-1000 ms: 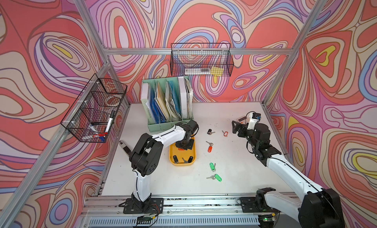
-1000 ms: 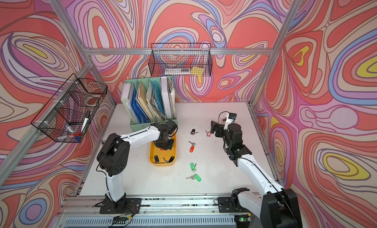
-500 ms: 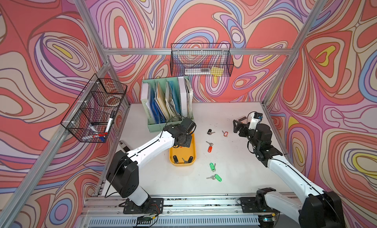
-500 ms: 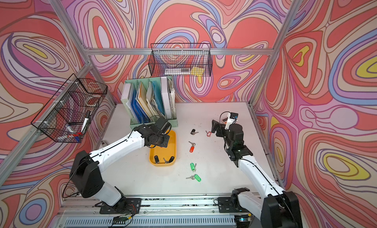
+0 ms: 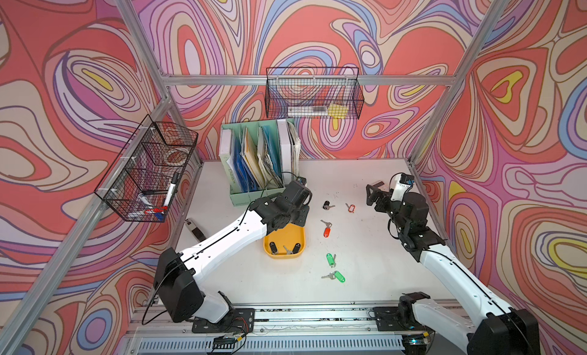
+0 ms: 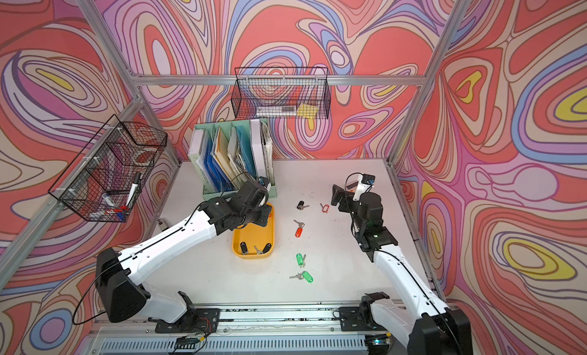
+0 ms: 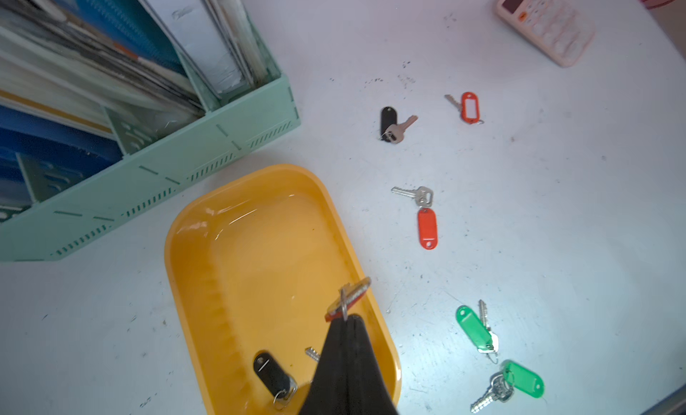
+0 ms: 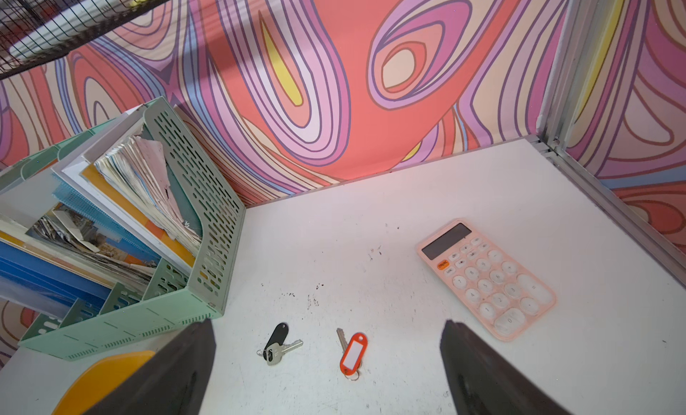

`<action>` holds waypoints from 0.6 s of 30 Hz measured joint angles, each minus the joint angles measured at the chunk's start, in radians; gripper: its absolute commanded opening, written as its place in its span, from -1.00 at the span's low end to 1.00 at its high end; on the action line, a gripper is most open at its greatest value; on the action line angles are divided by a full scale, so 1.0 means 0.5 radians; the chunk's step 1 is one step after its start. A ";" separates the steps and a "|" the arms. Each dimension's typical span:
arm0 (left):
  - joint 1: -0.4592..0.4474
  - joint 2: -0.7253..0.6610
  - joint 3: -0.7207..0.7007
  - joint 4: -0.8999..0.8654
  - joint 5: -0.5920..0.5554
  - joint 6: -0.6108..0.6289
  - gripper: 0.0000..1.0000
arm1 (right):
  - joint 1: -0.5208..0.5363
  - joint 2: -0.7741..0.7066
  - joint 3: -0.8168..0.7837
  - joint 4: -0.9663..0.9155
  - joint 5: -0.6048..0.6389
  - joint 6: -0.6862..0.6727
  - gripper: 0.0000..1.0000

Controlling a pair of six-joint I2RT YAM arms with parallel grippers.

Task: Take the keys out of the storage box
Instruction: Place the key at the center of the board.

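Left wrist view: red-tagged key [image 7: 350, 298] held over the storage box [image 7: 185, 268].
Left fingers [image 7: 341, 350] pinch its ring so it dangles free for carrying out; right fingers [image 8: 178, 372] spread wide, empty.

Mint green file organizer [image 5: 243, 196] packed with folders and papers, upright near the far edge of the white tabletop [image 5: 365, 251], toward its far left corner. Pale pink calculator [image 8: 486, 279] flat toward the far right corner, well apart from the organizer. Black wire basket [image 5: 313, 93] on the swirl-patterned wall above the far edge, yellow note [image 5: 337, 110] inside; second wire basket [image 5: 146, 169] above the left edge, markers [image 5: 171, 188] inside.
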 measured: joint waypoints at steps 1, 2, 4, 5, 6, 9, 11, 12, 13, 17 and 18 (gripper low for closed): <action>-0.018 0.031 0.033 0.028 0.021 0.003 -1.00 | 0.000 -0.018 0.000 -0.008 0.008 0.007 0.96; -0.036 0.081 0.076 0.069 0.053 0.005 -1.00 | 0.000 -0.037 0.000 -0.015 0.014 0.013 0.96; -0.062 0.195 0.154 0.138 0.124 0.005 -1.00 | 0.000 -0.071 0.000 -0.036 0.023 0.018 0.97; -0.076 0.274 0.201 0.172 0.168 0.006 -1.00 | 0.000 -0.088 0.000 -0.049 0.030 0.021 0.96; -0.087 0.361 0.254 0.197 0.211 0.006 -1.00 | 0.000 -0.105 0.000 -0.066 0.037 0.022 0.96; -0.109 0.602 0.394 0.255 0.343 0.005 -1.00 | 0.000 -0.149 0.000 -0.111 0.063 0.022 0.96; -0.121 0.783 0.494 0.301 0.456 0.005 -1.00 | 0.000 -0.176 0.000 -0.130 0.080 0.021 0.96; -0.124 0.851 0.533 0.312 0.502 0.004 -1.00 | 0.000 -0.188 0.000 -0.135 0.088 0.021 0.96; -0.124 0.928 0.580 0.323 0.555 0.003 -1.00 | 0.000 -0.200 0.000 -0.143 0.097 0.021 0.97; -0.133 1.186 0.746 0.362 0.717 -0.004 -1.00 | 0.000 -0.234 0.000 -0.169 0.114 0.021 0.96; -0.134 1.238 0.779 0.372 0.753 -0.011 -1.00 | 0.000 -0.238 0.000 -0.172 0.114 0.021 0.96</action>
